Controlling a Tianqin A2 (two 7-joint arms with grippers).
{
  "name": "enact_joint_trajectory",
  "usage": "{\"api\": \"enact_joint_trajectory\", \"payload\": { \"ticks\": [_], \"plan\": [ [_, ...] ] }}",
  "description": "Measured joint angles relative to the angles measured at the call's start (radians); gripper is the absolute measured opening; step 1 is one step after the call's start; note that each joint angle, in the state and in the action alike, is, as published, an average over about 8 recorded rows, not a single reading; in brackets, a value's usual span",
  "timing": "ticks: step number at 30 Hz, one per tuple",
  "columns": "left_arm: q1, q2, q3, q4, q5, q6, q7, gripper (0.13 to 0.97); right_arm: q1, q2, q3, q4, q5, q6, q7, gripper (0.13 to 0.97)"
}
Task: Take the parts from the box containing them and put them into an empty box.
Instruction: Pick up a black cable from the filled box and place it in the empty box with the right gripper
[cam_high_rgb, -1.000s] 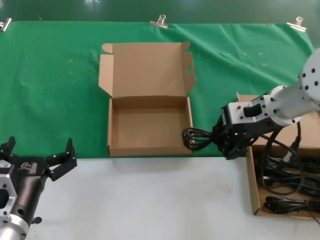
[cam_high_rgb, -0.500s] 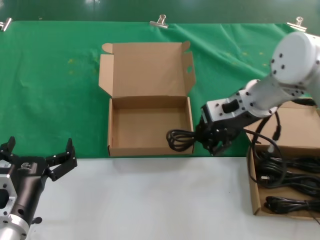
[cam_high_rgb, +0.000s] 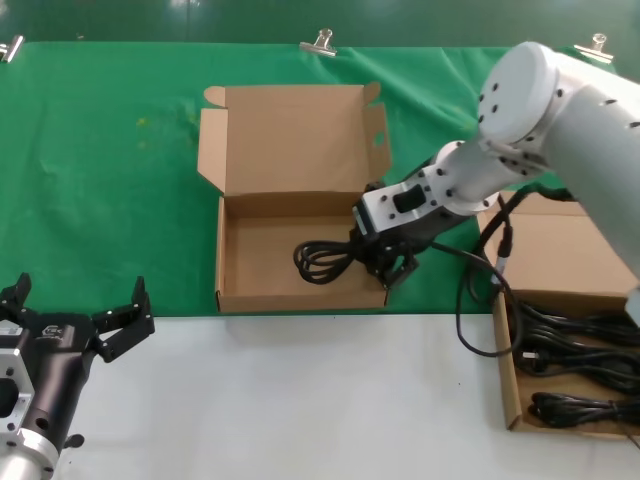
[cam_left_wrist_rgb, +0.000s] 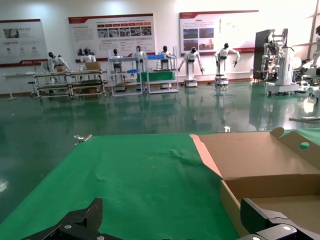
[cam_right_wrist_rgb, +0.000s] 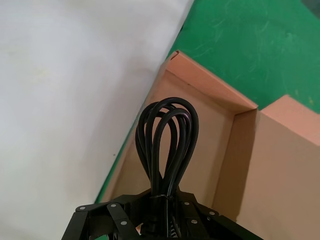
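At near left the left gripper (cam_high_rgb: 75, 312) idles, fingers spread. The squarish brown cardboard box with slotted lid flap (cam_high_rgb: 232, 292) sits centre; above its right side the right gripper (cam_high_rgb: 375, 262) clenches a looped black power cord (cam_high_rgb: 322, 261). More black cords (cam_high_rgb: 570, 370) fill the shallow cardboard box at right (cam_high_rgb: 507, 385).

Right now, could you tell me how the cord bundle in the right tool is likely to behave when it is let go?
Probably floppy: the cord bundle juts from the right tool as loose loops over the empty box. It should slump flat rather than roll. A trailing cable may drag.
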Motion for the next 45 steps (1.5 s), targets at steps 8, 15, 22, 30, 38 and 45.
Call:
{"api": "enact_joint_trajectory", "payload": {
  "ticks": [8, 15, 22, 30, 38, 45],
  "plan": [
    [0.0, 0.0, 0.0, 0.0, 0.0, 0.0, 0.0, 0.966, 0.009, -0.013, -0.237, 0.022, 0.211, 0.082, 0.01, 0.185],
    [0.0, 0.0, 0.0, 0.0, 0.0, 0.0, 0.0, 0.966, 0.001, -0.015, -0.293, 0.065, 0.254, 0.121, 0.037, 0.185],
    [0.0, 0.0, 0.0, 0.0, 0.0, 0.0, 0.0, 0.966, -0.013, -0.015, -0.301, 0.091, 0.248, 0.135, 0.049, 0.185],
    [0.0, 0.0, 0.0, 0.0, 0.0, 0.0, 0.0, 0.966, -0.035, -0.015, -0.302, 0.109, 0.226, 0.162, 0.042, 0.185],
    [0.0, 0.0, 0.0, 0.0, 0.0, 0.0, 0.0, 0.966, -0.055, -0.015, -0.302, 0.125, 0.204, 0.195, 0.032, 0.185],
    [0.0, 0.0, 0.0, 0.0, 0.0, 0.0, 0.0, 0.966, -0.069, -0.015, -0.302, 0.134, 0.196, 0.211, 0.03, 0.185]
  ]
}}
